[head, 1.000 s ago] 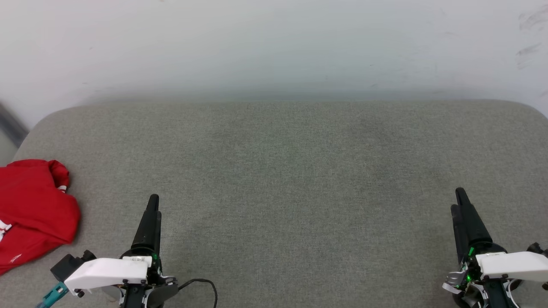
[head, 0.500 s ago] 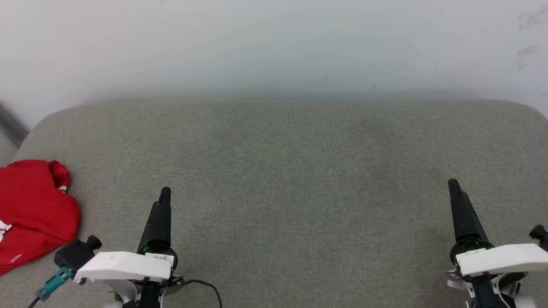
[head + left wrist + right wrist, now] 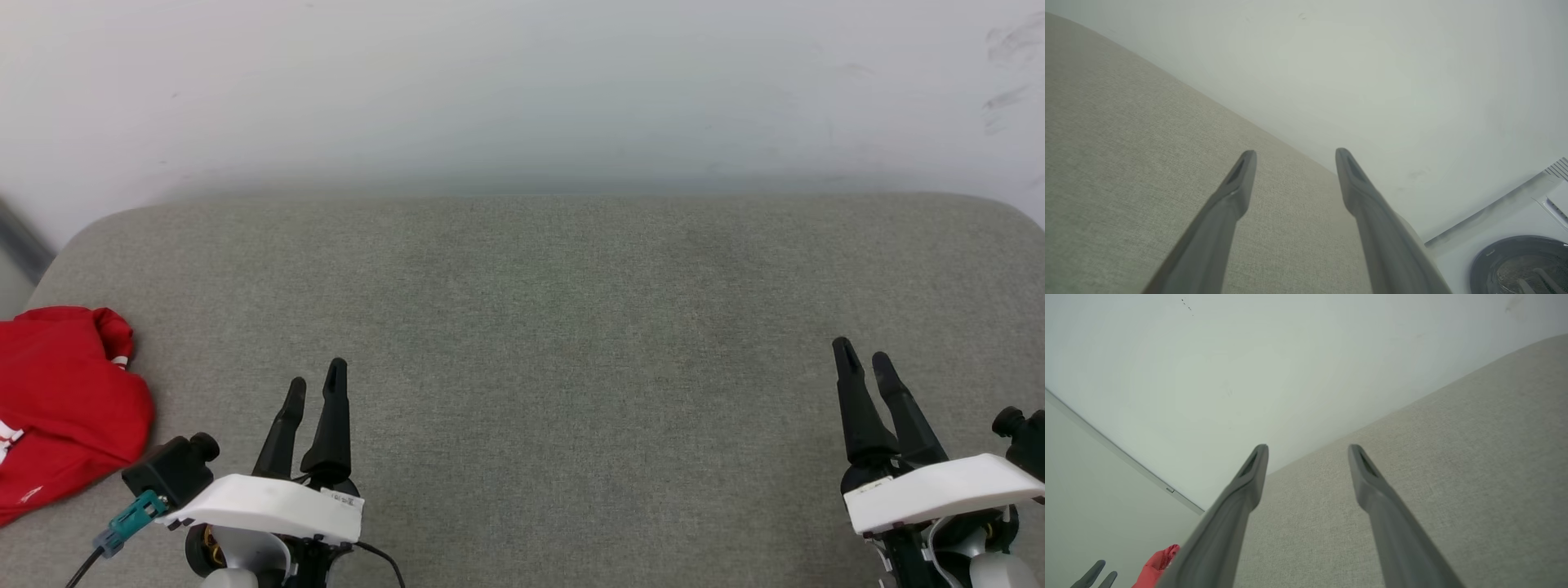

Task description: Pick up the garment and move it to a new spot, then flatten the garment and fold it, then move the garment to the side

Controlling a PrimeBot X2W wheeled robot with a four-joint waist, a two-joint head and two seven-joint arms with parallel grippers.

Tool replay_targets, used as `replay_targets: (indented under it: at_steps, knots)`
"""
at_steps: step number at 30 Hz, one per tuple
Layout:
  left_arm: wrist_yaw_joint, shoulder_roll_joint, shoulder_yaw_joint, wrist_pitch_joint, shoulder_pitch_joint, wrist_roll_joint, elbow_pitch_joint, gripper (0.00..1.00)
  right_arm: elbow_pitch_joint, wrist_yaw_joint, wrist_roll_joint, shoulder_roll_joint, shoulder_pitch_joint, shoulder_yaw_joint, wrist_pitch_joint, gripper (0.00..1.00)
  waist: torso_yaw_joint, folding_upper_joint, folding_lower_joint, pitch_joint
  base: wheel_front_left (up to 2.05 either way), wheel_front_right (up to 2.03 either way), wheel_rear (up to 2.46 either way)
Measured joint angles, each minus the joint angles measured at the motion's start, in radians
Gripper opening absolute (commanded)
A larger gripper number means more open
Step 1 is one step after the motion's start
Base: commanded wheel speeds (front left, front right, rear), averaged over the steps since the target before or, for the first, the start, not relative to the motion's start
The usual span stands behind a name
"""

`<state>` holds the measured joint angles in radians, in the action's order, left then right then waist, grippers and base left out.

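The garment (image 3: 61, 408), bright red with a bit of white trim, lies bunched at the left edge of the grey cushioned surface (image 3: 539, 327); part of it runs out of the head view. My left gripper (image 3: 316, 376) hovers to its right, apart from it, open and empty, as the left wrist view (image 3: 1295, 157) also shows. Far off at the lower right, my right gripper (image 3: 859, 351) is open with nothing between its fingers. The right wrist view (image 3: 1306, 451) catches a sliver of the garment (image 3: 1157, 563) and the left gripper's fingertips (image 3: 1094, 573) at its bottom left.
A white wall (image 3: 522, 90) backs the cushion along its far edge. A wide stretch of bare grey fabric lies between the two grippers. A white appliance with a round dark door (image 3: 1519, 265) stands beyond the cushion's end in the left wrist view.
Both wrists have rolled, so each gripper's two fingers now show side by side in the head view. The left gripper shifted right, the right one left. The garment stayed put.
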<state>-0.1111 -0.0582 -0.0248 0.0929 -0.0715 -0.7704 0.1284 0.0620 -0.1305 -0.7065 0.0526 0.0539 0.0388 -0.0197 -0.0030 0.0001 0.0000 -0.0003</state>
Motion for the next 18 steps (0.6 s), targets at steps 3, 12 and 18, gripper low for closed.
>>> replay_targets:
  at_steps: [3,12,18]
  knots:
    - [0.007,-0.005,-0.005,0.009,0.000,0.056,0.000,1.00,-0.016,0.000,0.059,0.000,-0.004,0.000,0.008,1.00,0.000,0.0000,0.0000,0.000,0.00,0.00,0.00]
    - [0.035,-0.034,-0.030,0.037,-0.002,0.223,0.002,1.00,-0.048,0.000,0.220,0.000,-0.013,0.003,0.030,1.00,-0.001,0.0000,0.0000,0.001,0.00,0.00,0.00]
    - [0.053,-0.054,-0.044,0.052,-0.006,0.302,0.005,1.00,-0.057,0.000,0.291,-0.001,-0.016,0.010,0.040,1.00,-0.001,0.0000,0.0000,0.000,0.00,0.00,0.00]
